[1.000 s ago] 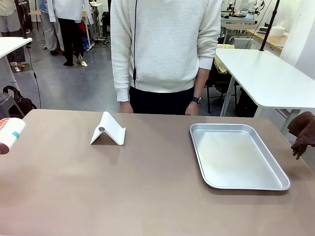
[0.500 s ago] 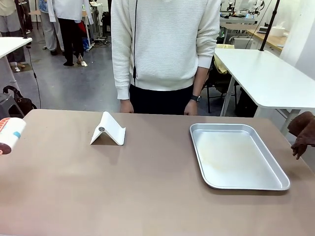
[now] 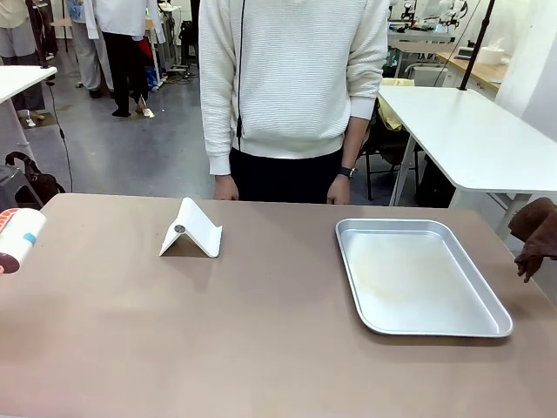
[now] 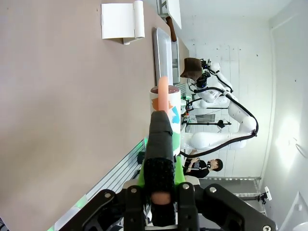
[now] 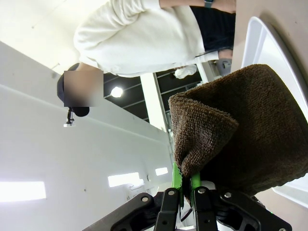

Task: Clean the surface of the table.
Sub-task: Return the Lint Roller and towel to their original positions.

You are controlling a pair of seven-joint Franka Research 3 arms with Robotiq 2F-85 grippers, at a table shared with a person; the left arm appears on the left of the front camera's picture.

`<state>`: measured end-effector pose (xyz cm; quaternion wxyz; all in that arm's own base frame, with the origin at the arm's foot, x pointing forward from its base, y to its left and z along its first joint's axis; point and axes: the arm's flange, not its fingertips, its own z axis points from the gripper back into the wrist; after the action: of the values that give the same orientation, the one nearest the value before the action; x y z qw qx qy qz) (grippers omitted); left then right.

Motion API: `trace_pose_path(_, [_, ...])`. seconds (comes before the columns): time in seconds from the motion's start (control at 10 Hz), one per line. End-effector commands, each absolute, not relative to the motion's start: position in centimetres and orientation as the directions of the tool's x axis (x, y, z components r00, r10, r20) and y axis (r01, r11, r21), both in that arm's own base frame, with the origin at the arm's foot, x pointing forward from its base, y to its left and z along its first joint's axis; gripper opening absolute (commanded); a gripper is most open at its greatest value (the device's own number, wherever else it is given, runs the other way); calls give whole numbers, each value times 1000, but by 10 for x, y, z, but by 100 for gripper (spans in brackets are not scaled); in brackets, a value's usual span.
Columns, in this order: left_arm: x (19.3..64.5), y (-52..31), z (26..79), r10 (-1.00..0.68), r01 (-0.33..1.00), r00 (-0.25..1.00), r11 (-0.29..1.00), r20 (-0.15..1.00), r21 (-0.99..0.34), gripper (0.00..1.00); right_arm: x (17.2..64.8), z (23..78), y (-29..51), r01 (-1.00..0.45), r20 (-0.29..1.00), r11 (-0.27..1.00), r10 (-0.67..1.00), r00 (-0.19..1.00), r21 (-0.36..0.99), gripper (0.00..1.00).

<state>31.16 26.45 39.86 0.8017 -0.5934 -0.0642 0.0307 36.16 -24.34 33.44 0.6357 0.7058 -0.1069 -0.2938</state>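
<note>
The brown table (image 3: 261, 331) spreads across the front view. At its left edge hangs a white mug (image 3: 17, 237) with orange and blue print. In the left wrist view my left gripper (image 4: 162, 120) is shut on the mug's orange handle (image 4: 163, 91), and the mug's body (image 4: 168, 120) sits just beyond the fingers, above the table (image 4: 57, 96). At the table's right edge hangs a brown cloth (image 3: 535, 233). In the right wrist view my right gripper (image 5: 186, 180) is shut on this brown terry cloth (image 5: 245, 130), which bunches above the fingers.
A white folded stand (image 3: 190, 231) sits left of centre at the back. A shiny metal tray (image 3: 418, 274) lies at the right. A person in a white sweater (image 3: 291, 78) stands at the far edge with hands down. A white-topped table (image 3: 470, 135) stands behind on the right.
The person has shifted slightly to the right. The mug at the left edge and the cloth have stayed where they were.
</note>
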Motion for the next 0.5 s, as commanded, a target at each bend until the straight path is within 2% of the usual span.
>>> trace_pose_path(0.0, [310,265,402,118,11,992,296,48,-955,22,358,341,-242,220,-274,-165,-523,807,961,7])
trace_pose_path(0.4, [310,265,402,118,11,992,296,48,-955,22,358,341,-242,220,-274,-165,-523,807,961,7])
